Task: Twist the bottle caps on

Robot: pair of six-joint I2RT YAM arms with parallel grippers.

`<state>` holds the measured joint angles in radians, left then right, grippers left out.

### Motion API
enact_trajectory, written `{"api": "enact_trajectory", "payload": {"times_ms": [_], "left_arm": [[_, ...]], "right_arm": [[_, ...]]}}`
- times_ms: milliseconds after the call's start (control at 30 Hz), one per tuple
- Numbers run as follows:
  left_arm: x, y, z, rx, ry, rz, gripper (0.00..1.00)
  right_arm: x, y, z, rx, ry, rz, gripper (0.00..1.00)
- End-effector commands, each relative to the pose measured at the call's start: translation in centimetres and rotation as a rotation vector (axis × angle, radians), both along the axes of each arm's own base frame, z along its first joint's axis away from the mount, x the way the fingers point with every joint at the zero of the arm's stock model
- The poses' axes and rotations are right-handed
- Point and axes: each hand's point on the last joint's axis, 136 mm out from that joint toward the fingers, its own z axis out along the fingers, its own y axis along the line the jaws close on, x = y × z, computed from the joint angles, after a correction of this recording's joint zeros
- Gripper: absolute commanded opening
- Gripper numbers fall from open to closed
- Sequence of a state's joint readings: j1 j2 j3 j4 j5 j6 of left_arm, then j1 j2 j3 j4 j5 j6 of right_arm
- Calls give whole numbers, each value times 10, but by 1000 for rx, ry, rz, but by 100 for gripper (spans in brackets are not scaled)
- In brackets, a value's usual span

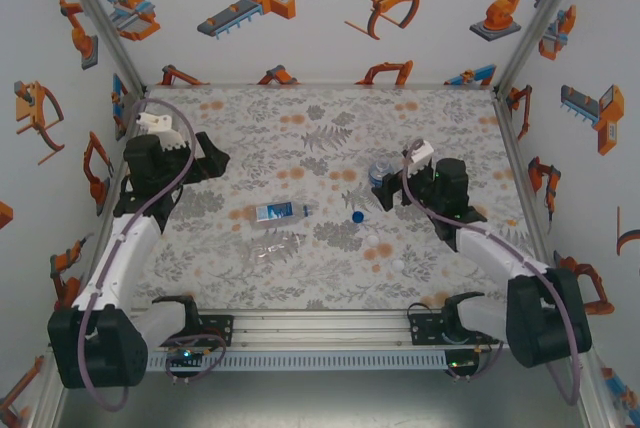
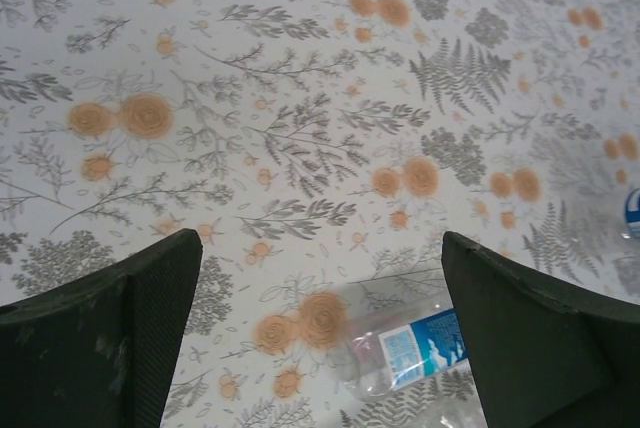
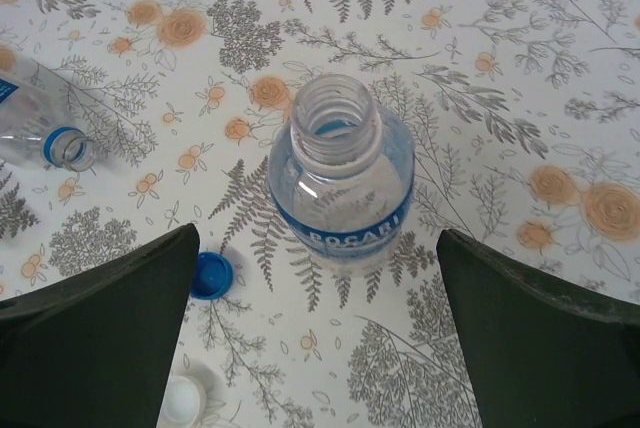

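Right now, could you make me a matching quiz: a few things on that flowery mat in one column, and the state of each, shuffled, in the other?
Things
1. clear plastic bottle with a blue label band, just beyond the right end effector's fingers
2. clear plastic bottle with a blue-and-white label, mid mat
3. small round blue plastic cap
4. left end effector

States
a. loose on the mat, screwed to nothing
b. open, holding nothing
c. lying on its side
d. standing upright, mouth uncapped

Pairs: 1-d, 2-c, 3-a, 4-b
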<state>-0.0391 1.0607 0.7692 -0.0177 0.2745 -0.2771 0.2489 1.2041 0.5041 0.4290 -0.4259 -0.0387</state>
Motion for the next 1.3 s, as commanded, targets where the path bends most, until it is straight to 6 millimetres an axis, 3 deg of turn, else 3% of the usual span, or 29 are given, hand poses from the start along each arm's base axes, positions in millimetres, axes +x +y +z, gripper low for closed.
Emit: {"api": "enact_trajectory", "payload": {"times_ms": [0,200,433,767,900,1033,1267], "left_arm": [[-10,-14,16,-85,-35,-51,97],[-16,-24,23,-99,-65,-107,97],[-22,-31,27,-100,-87,-147,99],[-23,-41,33,-99,-105,-195,98],[-25,-49,40,-99,-141,-235,99],[-28,-72,53,-106,-203,-358,97],[-34,-121,81,-169,-273,-607,97]], "right_arm": [[18,11,20,11,-98,6,92],[42,17,6,21,-76,-34,91],[56,22,-8,20,-58,-45,87],[55,22,-15,12,-35,-48,65],[49,25,-4,15,-45,-17,59],[41,29,15,17,-28,16,51],[10,45,68,116,0,141,46]]}}
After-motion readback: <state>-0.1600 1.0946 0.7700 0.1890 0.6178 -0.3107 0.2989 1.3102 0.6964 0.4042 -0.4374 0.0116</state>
